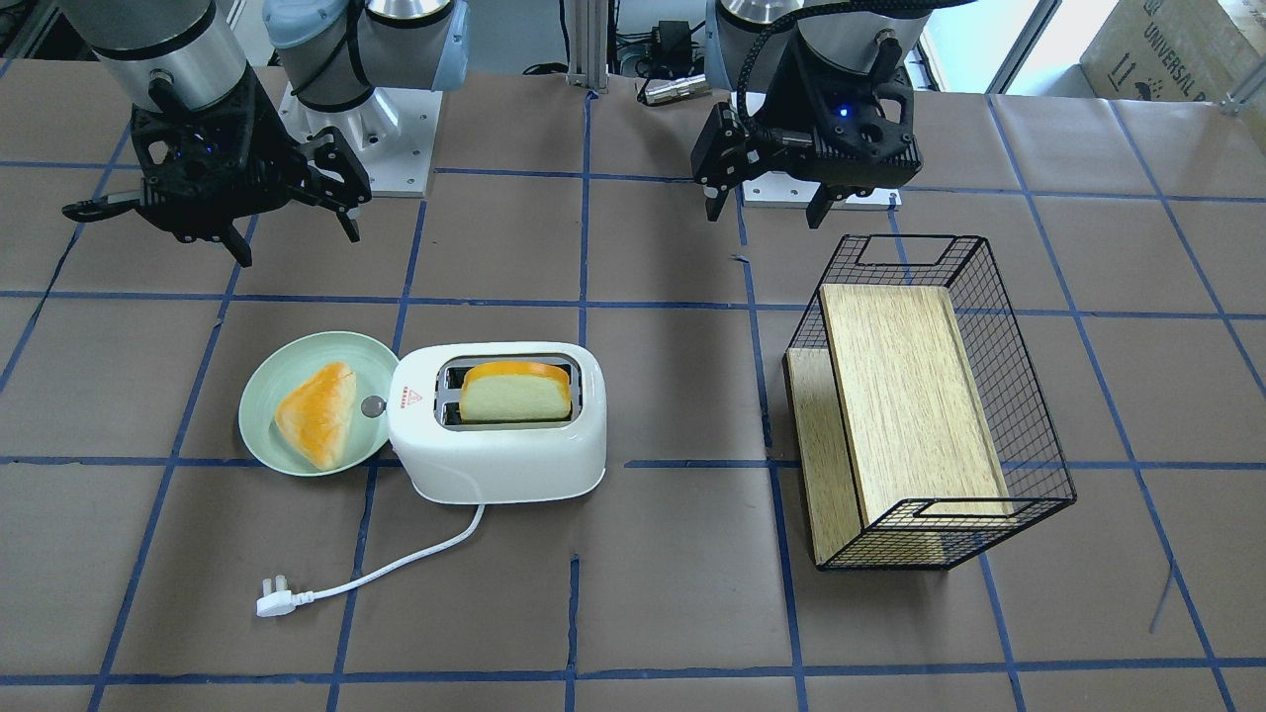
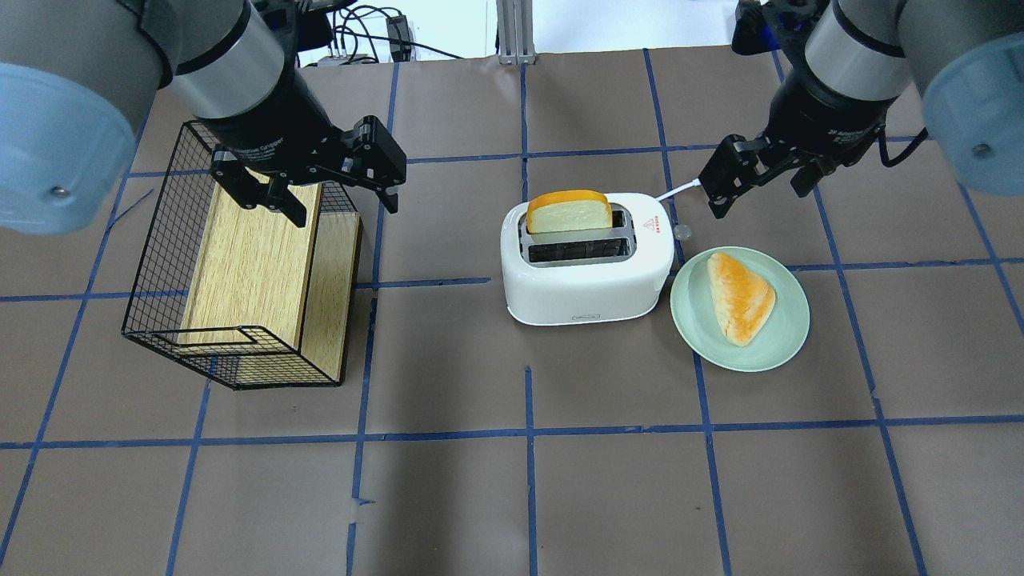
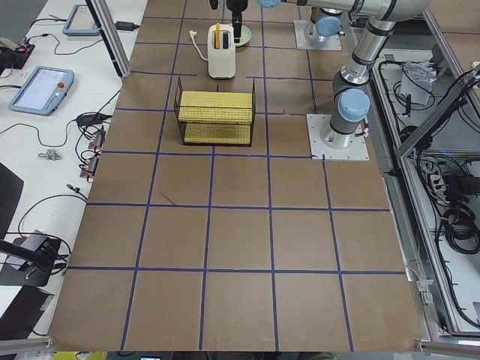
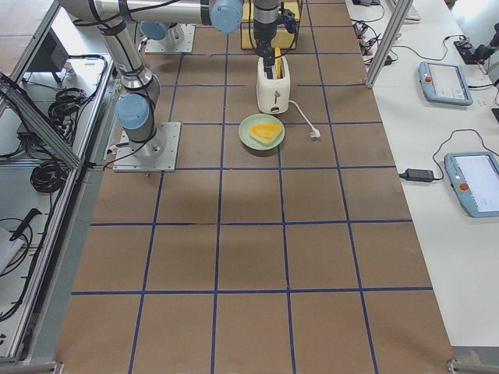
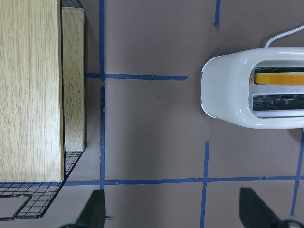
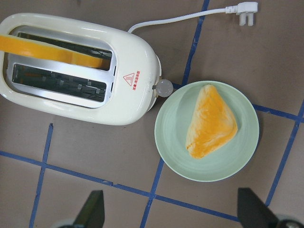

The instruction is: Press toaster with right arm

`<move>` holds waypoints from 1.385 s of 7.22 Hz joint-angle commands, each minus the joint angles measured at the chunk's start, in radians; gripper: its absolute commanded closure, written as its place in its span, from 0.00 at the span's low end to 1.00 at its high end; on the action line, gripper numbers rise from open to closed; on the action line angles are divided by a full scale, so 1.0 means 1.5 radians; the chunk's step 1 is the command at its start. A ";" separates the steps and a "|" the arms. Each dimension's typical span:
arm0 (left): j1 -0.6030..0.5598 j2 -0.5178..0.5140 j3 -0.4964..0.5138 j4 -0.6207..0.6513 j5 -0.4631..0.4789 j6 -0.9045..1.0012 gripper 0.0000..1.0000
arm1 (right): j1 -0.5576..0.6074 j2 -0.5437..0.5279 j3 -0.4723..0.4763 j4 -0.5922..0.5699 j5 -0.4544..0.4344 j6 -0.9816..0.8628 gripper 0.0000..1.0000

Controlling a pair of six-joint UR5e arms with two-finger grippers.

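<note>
Overhead exterior: toaster [image 2: 588, 268] lengthwise left-right, lever [image 2: 682, 232] rightward.

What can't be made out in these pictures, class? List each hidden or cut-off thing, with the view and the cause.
Left wrist view: the toaster runs off the right edge; its lever end is missing.
Overhead view: the right gripper hides the plug; only some cord shows.
Every view: the toaster hides the bread slice's lower part.
Exterior left view: the right gripper's jaws are too small to judge.
</note>
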 commanded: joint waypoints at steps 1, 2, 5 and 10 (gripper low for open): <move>0.001 0.000 0.000 0.000 -0.001 0.000 0.00 | 0.000 0.004 0.002 0.000 0.000 -0.001 0.00; 0.001 0.000 0.000 0.000 0.000 0.000 0.00 | 0.000 0.005 0.002 -0.001 0.000 0.000 0.00; 0.001 0.000 0.000 0.000 0.000 0.000 0.00 | 0.000 0.005 0.002 -0.002 0.000 0.000 0.00; 0.001 0.000 0.000 0.000 0.000 0.000 0.00 | -0.005 0.035 0.002 -0.064 -0.073 -0.363 0.20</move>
